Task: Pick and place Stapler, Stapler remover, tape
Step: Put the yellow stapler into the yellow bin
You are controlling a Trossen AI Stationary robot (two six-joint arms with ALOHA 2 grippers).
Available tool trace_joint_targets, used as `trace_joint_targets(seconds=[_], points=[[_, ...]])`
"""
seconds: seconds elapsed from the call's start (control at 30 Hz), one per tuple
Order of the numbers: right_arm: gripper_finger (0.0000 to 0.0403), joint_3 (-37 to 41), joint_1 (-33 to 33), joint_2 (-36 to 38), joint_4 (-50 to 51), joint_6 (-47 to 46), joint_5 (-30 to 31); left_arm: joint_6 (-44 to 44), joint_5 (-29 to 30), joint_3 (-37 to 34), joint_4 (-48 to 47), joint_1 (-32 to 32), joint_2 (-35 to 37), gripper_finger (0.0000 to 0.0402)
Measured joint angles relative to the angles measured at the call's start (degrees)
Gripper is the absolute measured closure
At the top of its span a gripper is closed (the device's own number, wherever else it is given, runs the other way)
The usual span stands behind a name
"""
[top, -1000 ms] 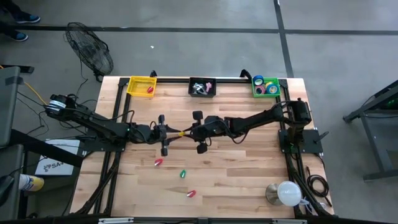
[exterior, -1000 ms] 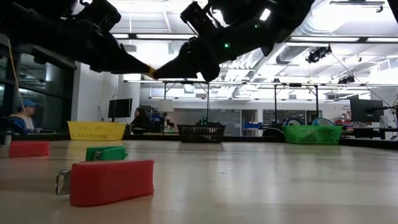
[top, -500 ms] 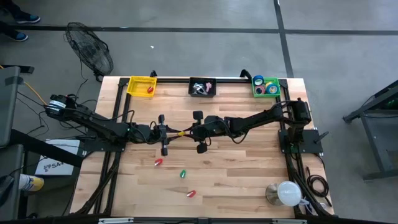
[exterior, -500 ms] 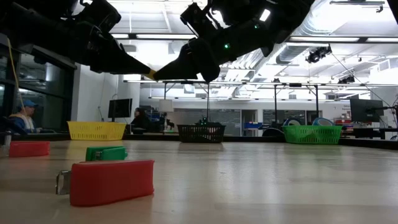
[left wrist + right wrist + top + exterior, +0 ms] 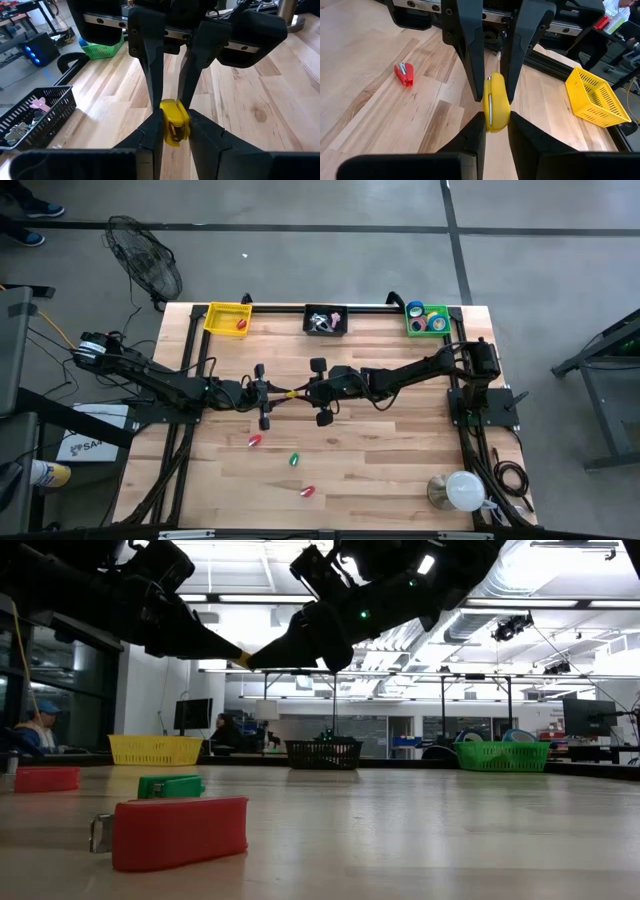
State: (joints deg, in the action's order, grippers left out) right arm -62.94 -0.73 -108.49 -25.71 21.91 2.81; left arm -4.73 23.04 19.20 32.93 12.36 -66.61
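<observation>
A small yellow stapler (image 5: 292,393) hangs in mid-air over the table's middle, held between both grippers, which meet tip to tip. My left gripper (image 5: 285,394) reaches in from the table's left and my right gripper (image 5: 299,392) from its right; both are shut on the stapler. In the low view the stapler (image 5: 240,658) shows high above the tabletop. Tape rolls (image 5: 432,320) lie in the green basket (image 5: 413,328) at the far right corner. Two red staplers (image 5: 254,440) (image 5: 307,491) and a green one (image 5: 294,460) lie flat on the near half of the table. My left gripper pinches the yellow stapler's nearer end (image 5: 173,131) between its two fingers, coming level from the table's left. The stapler is lifted clear of the table. My right gripper pinches the stapler's other end (image 5: 494,116) between its two fingers (image 5: 472,134), coming level from the table's right. The stapler stands on edge between the pads, its metal strip (image 5: 489,107) showing.
A yellow basket (image 5: 228,317) holding a red stapler and a black basket (image 5: 325,320) with staple removers stand along the far edge. A white lamp (image 5: 455,492) sits at the near right corner. Bare wood lies around the loose staplers.
</observation>
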Motion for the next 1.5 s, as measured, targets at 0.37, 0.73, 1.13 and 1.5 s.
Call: trace_joint_targets(seconds=[0.37,0.73,1.13,1.5], points=[[0.0322,0.0,-0.1,0.0,-0.1,-0.7,0.0,0.1,0.0,0.0,-0.1,0.0,0.0,0.0328],[0.0257,0.0,0.0,0.0,3.5,-1.3,4.0,0.3,1.8,0.0,-1.4,0.0,0.0,0.0328],[0.0224,0.0,0.6,0.0,14.2,-1.5,17.1,1.3,20.3,0.0,-1.8,0.0,0.0,0.0328],[0.0224,0.0,6.1,0.0,19.4,-3.9,16.1,9.3,42.2,0.0,-2.0,-6.9,0.0,0.0328]])
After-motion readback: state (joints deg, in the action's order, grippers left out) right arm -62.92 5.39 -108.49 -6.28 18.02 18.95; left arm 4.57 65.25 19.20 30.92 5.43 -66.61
